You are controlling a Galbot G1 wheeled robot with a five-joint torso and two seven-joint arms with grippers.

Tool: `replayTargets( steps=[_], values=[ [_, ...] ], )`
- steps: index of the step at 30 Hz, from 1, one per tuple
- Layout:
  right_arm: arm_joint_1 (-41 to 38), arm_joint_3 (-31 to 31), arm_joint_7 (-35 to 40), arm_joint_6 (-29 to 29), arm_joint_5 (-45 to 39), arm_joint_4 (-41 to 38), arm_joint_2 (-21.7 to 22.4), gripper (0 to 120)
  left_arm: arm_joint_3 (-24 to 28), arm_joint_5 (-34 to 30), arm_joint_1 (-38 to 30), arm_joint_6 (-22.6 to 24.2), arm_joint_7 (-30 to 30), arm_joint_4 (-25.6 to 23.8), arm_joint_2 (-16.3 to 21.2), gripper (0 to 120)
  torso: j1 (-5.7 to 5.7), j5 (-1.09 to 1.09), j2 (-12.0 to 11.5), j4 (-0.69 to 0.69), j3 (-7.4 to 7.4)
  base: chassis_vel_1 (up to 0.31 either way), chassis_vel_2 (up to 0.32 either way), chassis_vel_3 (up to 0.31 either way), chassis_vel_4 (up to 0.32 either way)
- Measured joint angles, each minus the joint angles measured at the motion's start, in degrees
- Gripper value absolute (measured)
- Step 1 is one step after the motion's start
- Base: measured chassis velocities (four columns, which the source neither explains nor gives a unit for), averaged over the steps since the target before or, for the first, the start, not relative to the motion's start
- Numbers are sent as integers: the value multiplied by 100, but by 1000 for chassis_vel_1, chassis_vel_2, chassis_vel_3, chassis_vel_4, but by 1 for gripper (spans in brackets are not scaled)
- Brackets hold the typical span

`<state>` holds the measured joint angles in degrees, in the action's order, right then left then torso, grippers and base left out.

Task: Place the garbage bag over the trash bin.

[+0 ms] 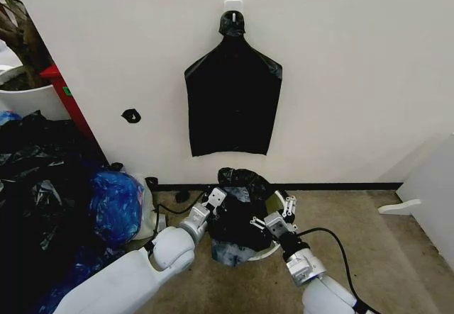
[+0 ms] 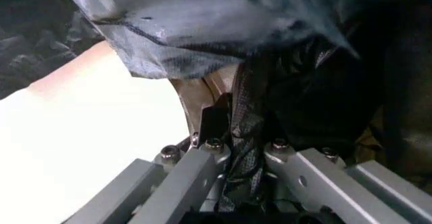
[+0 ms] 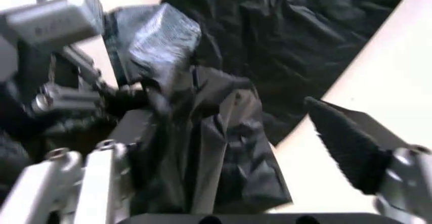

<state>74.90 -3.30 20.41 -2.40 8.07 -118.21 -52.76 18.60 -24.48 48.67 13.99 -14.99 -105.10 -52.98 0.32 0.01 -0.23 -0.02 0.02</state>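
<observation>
Against the foot of the wall, the trash bin (image 1: 278, 247) stands on the floor (image 1: 369, 250) with the garbage bag (image 1: 237, 215) bunched over its top and front. From the near left the left gripper (image 1: 211, 202) has its jaws pinched on a fold of the bag. At the bin's right rim, the right gripper (image 1: 275, 217) stands wide open, black plastic lying between its fingers (image 3: 347, 148)
</observation>
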Motion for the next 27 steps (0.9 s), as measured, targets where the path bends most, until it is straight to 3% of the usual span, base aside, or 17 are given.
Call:
replayTargets(
  steps=[9, 12, 14, 20, 27],
  values=[
    [-93, 64, -455, 568, -177, 98, -143, 43, -23, 248, 104, -97, 184, -35, 31, 2, 0, 0, 0, 0, 0, 0, 0, 0, 0],
    [-111, 135, -570, 724, -558, 125, -230, 28, -185, 430, 226, -270, 399, -61, 101, 2, 0, -1, 0, 0, 0, 0, 0, 0, 0],
    [-112, 149, -570, 734, -696, 125, -240, 25, -231, 463, 251, -311, 446, -61, 117, 2, 0, 0, 0, 0, 0, 0, 0, 0, 0],
    [-78, 243, -46, 447, -2526, -170, -301, 0, -944, 889, 600, -1008, 1069, 46, 333, 2, 0, -1, 0, -1, 0, 0, 0, 0, 0],
    [-101, 468, 714, -47, -4113, -425, -399, 0, -1773, 1193, 1129, -1901, 1760, 184, 557, 2, 0, -1, 0, 2, 0, 0, 0, 0, 0]
  ],
)
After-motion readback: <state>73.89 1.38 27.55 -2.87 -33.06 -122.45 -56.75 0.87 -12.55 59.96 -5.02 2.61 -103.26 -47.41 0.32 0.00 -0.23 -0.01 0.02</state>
